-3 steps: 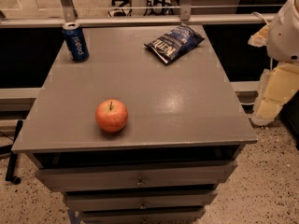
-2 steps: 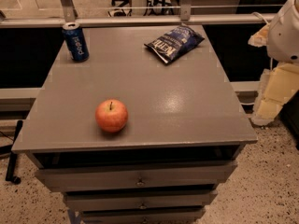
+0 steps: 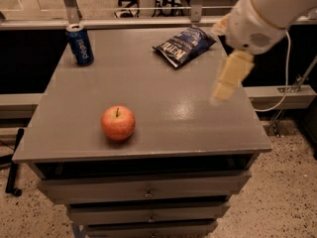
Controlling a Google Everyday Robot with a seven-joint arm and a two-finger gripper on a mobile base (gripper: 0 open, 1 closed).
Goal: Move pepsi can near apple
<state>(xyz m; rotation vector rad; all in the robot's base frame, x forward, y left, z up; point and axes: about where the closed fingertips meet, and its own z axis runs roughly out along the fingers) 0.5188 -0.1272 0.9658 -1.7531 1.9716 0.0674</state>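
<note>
The pepsi can [image 3: 79, 44] stands upright at the far left corner of the grey table top [image 3: 168, 118]. The apple [image 3: 118, 123] sits near the front left of the table, stem up, well apart from the can. My gripper [image 3: 226, 83] hangs from the white arm [image 3: 262, 14] above the right side of the table, blurred, far from both the can and the apple. It holds nothing that I can see.
A dark-blue chip bag [image 3: 184, 45] lies flat at the far right of the table, just left of my arm. Drawers [image 3: 146, 190] sit under the table top. A metal rail [image 3: 148, 8] runs behind the table. A white cable [image 3: 286, 73] hangs at the right.
My arm has swung in from the right edge of the view to over the table's right side. The can, apple and chip bag have not moved.
</note>
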